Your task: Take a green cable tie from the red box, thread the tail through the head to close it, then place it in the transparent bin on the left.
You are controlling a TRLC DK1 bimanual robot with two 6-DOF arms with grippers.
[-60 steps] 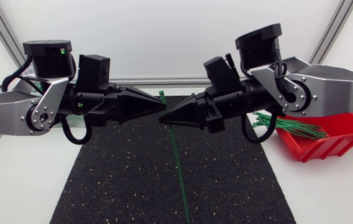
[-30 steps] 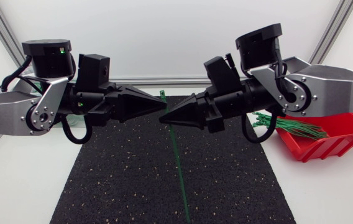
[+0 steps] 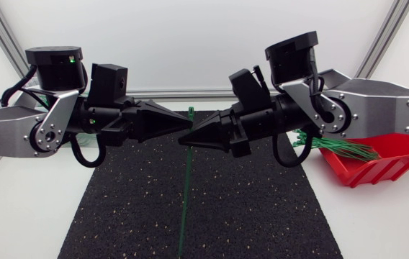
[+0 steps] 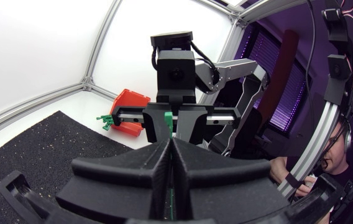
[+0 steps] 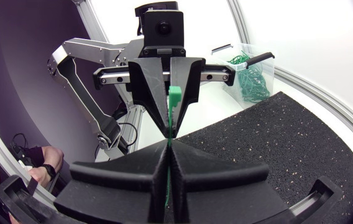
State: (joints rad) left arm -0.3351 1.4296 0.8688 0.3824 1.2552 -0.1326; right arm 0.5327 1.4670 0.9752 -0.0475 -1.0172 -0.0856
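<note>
My two grippers meet tip to tip above the black mat. A green cable tie hangs from between them, its square head just above the tips and its long tail slanting down toward the mat's front edge. The left gripper is shut, and a sliver of green shows in its seam. The right gripper is shut on the tie below the head. The red box with several green ties sits at the right. The transparent bin with green ties shows behind the left arm.
The mat covers the middle of the white table. The red box lies beside the mat's far right corner, under the right arm. Aluminium frame posts run along the table's back and sides.
The left gripper has closed the last bit. The right arm has shifted slightly left and turned, and the tie's tail has swung from pointing lower right to lower left.
</note>
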